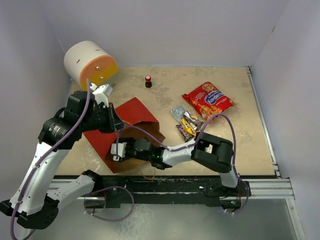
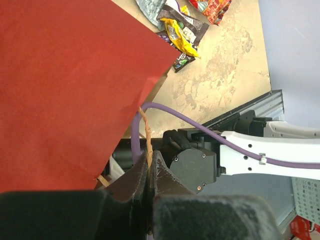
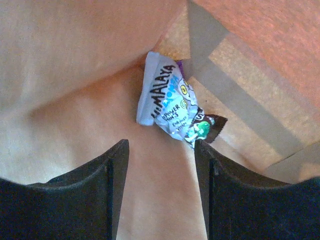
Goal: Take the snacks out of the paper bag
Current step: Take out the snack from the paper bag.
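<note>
My left fingers are pinched together on the twine handle, propping up the paper bag; that hold should stay steady. My right fingers stand apart inside the bag, just short of a pale blue packet overlapping a dark packet. I'd ease forward, straddle the pale one and close gently. Farther off on the tabletop, the chip bag and other packets already lie outside.

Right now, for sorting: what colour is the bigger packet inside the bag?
Packet: pale blue; right wrist view.
</note>
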Controlling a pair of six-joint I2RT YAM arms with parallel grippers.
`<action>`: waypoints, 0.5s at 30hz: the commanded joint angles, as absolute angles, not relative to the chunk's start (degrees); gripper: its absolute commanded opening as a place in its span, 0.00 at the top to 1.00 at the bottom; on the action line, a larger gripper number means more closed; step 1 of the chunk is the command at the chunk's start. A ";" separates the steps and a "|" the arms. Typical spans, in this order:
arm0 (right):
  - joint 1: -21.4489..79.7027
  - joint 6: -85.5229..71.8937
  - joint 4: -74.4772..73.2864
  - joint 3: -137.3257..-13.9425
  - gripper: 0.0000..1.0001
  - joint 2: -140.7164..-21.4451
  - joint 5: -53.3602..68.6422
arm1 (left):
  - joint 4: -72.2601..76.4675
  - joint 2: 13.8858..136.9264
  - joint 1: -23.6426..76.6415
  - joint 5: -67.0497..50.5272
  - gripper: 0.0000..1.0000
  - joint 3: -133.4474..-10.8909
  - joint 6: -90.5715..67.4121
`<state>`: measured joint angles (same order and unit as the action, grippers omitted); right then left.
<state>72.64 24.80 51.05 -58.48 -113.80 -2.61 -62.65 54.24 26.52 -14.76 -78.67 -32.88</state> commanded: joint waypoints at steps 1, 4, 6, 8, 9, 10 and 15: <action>72.44 2.90 67.57 -58.16 0.43 -116.47 -10.07 | -60.47 53.35 26.54 -16.32 1.00 -81.74 -30.16; 72.49 -2.02 71.15 -58.58 0.44 -118.92 -12.12 | -59.72 53.67 26.54 -16.53 1.00 -82.81 -28.96; 72.66 -4.00 73.55 -58.17 0.45 -119.86 -12.89 | -59.36 54.15 26.54 -15.86 1.00 -84.08 -27.71; 72.60 -3.96 77.77 -54.52 0.45 -119.85 -12.75 | -59.89 54.90 26.54 -14.20 1.00 -85.77 -26.41; 72.64 -3.40 78.54 -53.61 0.45 -119.54 -12.65 | -60.45 55.39 26.54 -13.29 1.00 -86.84 -25.92; 72.61 -3.16 77.92 -52.93 0.45 -119.10 -12.15 | -60.89 55.71 26.53 -12.60 1.00 -87.83 -25.52; 72.53 -5.78 74.14 -54.94 0.42 -119.08 -13.16 | -60.94 55.99 26.54 -13.36 1.00 -90.62 -24.01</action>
